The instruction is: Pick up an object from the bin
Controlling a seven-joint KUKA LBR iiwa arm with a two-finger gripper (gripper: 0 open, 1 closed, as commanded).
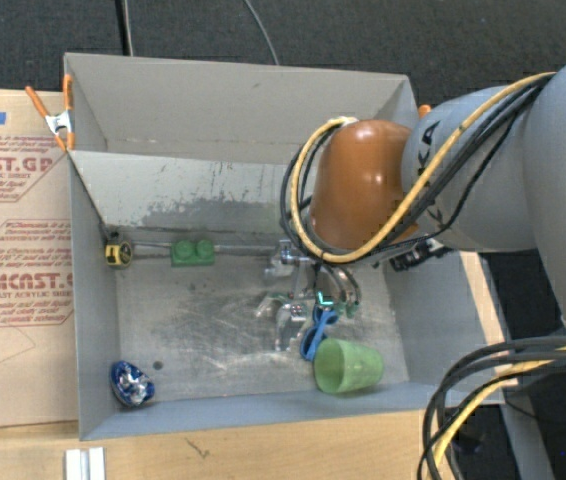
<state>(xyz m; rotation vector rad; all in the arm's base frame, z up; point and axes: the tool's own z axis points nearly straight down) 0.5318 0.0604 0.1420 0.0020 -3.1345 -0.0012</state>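
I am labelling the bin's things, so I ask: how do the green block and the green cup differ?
The green block is darker; the green cup is paler. The block is small and boxy, flat at the back wall of the bin; the cup is bigger, round, lying on its side near the front. Both are green.

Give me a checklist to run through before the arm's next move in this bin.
1. Gripper down low in the right part of the bin: ok.
2. Small blue thing right at the gripper: ok.
3. Small blue thing actually held: cannot tell.
4. Room around the gripper: not ok, the green cup lies on its side close beside it.
5. Green block, yellow-black piece and blue-white round thing well away on the left: ok.
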